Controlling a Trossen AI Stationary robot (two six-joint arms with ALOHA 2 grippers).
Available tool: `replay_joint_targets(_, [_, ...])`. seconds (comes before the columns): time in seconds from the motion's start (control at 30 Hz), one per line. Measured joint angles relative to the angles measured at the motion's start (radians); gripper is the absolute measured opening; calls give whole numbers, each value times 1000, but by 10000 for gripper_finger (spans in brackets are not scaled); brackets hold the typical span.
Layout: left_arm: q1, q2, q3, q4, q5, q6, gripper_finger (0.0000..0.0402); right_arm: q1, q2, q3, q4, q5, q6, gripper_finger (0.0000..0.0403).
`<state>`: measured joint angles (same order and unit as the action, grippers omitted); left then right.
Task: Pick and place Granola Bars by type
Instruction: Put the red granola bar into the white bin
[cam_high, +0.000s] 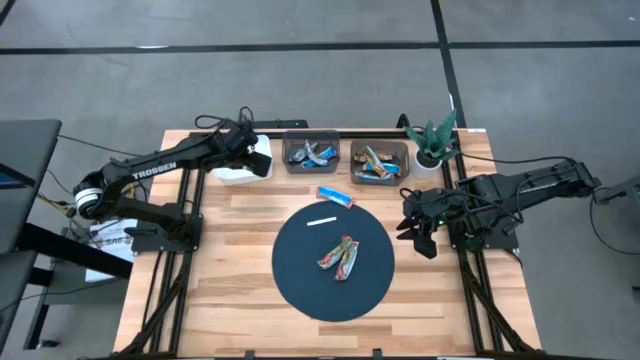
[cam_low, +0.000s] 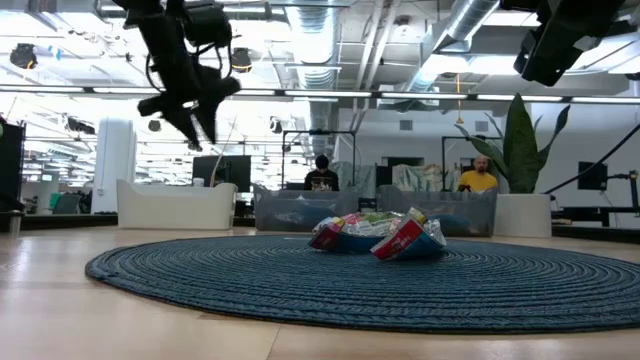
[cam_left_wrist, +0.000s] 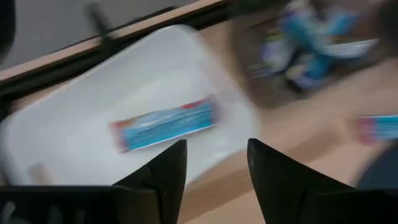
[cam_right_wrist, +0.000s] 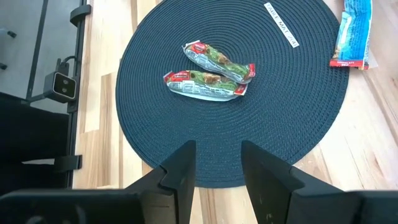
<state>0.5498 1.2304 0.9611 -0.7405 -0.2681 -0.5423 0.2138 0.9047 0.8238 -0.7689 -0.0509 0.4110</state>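
The left hand (cam_left_wrist: 214, 163) hangs open over the white bin (cam_left_wrist: 74, 124) at the bench's far edge, where a blue bar (cam_left_wrist: 165, 123) lies sorted. The right hand (cam_right_wrist: 214, 165) waits, half open and empty, by the mat (cam_right_wrist: 292, 112).

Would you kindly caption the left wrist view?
Open left gripper above a blue bar lying in the white bin.

Bright, even light; wrist-view motion blur
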Motion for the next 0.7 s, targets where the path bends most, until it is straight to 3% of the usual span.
replay_joint_targets(0.23, [-135,0,0,216,88,-27,146,0,0,0,0,0,0,119])
replay_joint_targets(0.7, [-452,1,2,453,81,-123,121,0,0,0,0,0,-1,119])
